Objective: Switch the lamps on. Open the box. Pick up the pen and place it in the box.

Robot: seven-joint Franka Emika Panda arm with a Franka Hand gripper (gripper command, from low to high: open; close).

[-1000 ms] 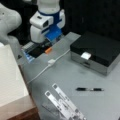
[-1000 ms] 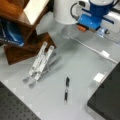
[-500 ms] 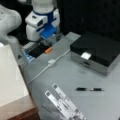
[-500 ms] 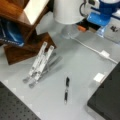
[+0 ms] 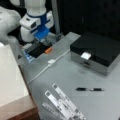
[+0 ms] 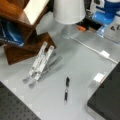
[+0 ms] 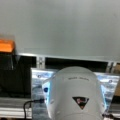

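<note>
The box (image 5: 100, 50) sits shut at a front view's right, its black lid down and its white latch (image 5: 85, 55) on the front; one corner of the box (image 6: 107, 100) shows low at a front view's right. The dark pen (image 5: 89, 89) lies flat on the grey table in front of it, and the pen (image 6: 66, 89) shows again mid-table. A white lamp (image 6: 68, 11) stands at the back. My gripper (image 5: 43, 41) hangs under the blue wrist at the back left, over a black recess beside an orange block (image 5: 48, 50). It holds nothing that I can see.
A white cable with an inline switch (image 5: 51, 61) crosses the table from the lamp. White strips with black marks (image 5: 65, 102) lie near the front. A wooden shelf (image 6: 22, 25) stands at a front view's left. The wrist view shows the orange block (image 7: 6, 45) and the arm's own white body.
The arm has shifted a little toward the back of the table, away from the box. The pen, box and strips have not moved.
</note>
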